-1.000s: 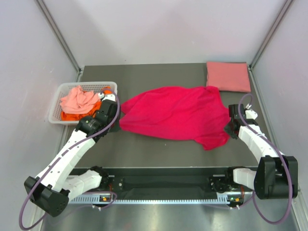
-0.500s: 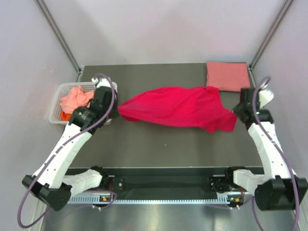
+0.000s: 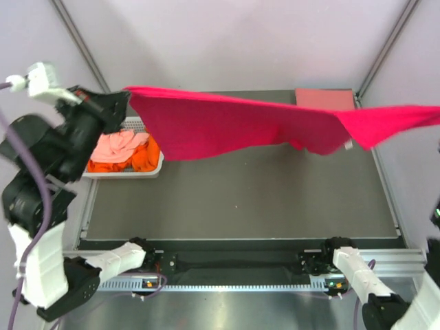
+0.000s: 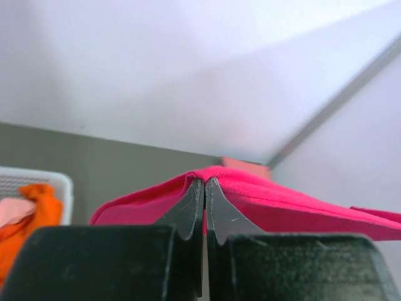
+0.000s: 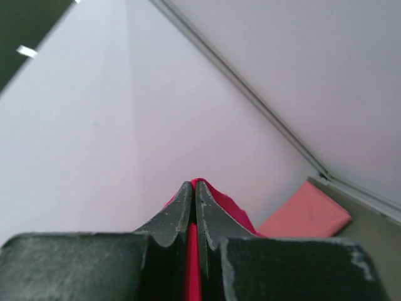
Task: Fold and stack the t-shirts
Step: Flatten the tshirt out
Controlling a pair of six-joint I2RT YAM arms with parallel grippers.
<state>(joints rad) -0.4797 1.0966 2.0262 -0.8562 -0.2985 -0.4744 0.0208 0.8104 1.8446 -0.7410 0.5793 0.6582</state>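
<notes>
Bench (image 3: 227,206): dark, flat, bare in its middle stretch. Red shirt (image 3: 234,124): bright magenta, held up in the air above the bench and spread out. Its long axis runs left to right, one end at each hand, and the middle sags with a loose edge hanging down. Basket (image 3: 157,165): white slotted plastic, at the left edge of the bench, below the shirt's left end. Salmon shirt (image 3: 323,97): folded square at the far right corner, its near edge hidden behind the raised cloth. Coral shirt (image 3: 117,146) and orange shirt (image 3: 141,159): crumpled together in the basket. Left hand (image 4: 205,188): pinched tight on a fold of the red shirt's left end, high over the basket. Right hand (image 5: 193,188): pinched tight on the right end, out of the overhead view. Judgement: each hand owns one end, so laying the shirt flat calls for both to lower together and keep it taut.
</notes>
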